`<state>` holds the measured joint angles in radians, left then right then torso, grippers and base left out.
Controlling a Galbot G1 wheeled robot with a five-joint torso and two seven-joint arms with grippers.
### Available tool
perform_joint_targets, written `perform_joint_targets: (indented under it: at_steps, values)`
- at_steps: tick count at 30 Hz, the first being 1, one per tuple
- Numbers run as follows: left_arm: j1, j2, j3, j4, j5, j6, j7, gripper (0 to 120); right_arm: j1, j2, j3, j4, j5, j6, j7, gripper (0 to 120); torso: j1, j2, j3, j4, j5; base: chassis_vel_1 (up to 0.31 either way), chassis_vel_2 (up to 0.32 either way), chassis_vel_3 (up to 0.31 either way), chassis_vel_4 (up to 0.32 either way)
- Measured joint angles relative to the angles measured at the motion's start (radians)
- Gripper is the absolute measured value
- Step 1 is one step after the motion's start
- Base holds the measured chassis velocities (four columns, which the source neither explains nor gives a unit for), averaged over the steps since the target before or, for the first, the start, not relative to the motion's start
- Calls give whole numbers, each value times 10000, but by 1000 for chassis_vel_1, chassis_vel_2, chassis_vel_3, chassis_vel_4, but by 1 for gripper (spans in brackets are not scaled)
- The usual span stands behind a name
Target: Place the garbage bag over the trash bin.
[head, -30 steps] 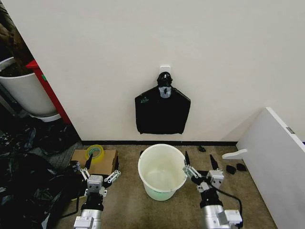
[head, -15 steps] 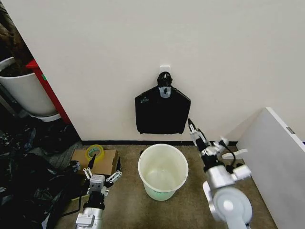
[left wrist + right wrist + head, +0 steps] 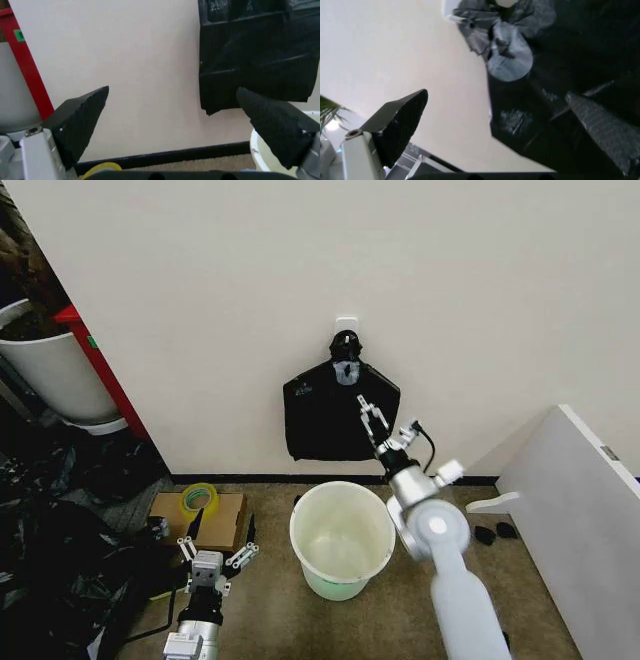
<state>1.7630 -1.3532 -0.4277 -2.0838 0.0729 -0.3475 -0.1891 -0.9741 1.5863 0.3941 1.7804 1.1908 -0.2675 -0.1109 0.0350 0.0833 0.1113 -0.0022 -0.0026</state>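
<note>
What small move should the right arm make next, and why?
Probably ease the open right gripper forward onto the black bundle on the wall hook and close. It hovers just before the bundle, holding nothing; the bin below is unlined. The left gripper waits low.

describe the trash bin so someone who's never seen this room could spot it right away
Find the pale wall with a flat black bundle hanging from a hook; on the floor straight below stands the trash bin. It is a small round white bucket, open and empty, with a rolled rim and a greenish base, unlike the larger white tub far left.
</note>
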Motion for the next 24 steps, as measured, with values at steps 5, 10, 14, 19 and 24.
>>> perform_joint_targets:
  at_steps: [5, 10, 14, 19, 24]
  values:
    - [77, -12, -46, -91, 6, 2, -8, 100, 615, 180, 50, -816, -108, 69, 5, 100, 0, 0, 0, 0, 0, 0, 0, 0, 0]
    - [110, -34, -58, -150, -2, 21, -30, 100, 924, 214, 94, -1103, -120, 99, -58, 86, -1, 0, -1, -1, 0, 0, 0, 0, 0]
    - [128, -33, -62, -252, 4, 53, -92, 100, 1184, 215, 77, -1419, -364, 173, -174, 73, -1, 0, -1, 0, 0, 0, 0, 0, 0]
    - [126, -24, -64, -338, 4, 82, -100, 100, 1301, 217, 133, -1534, -359, 261, -192, 50, -1, 0, -1, -1, 0, 0, 0, 0, 0]
    - [109, -13, -41, -304, 6, 83, -109, 100, 1391, 232, 153, -1537, -349, 275, -187, 35, -1, 0, -2, -1, -1, 0, 0, 0, 0]
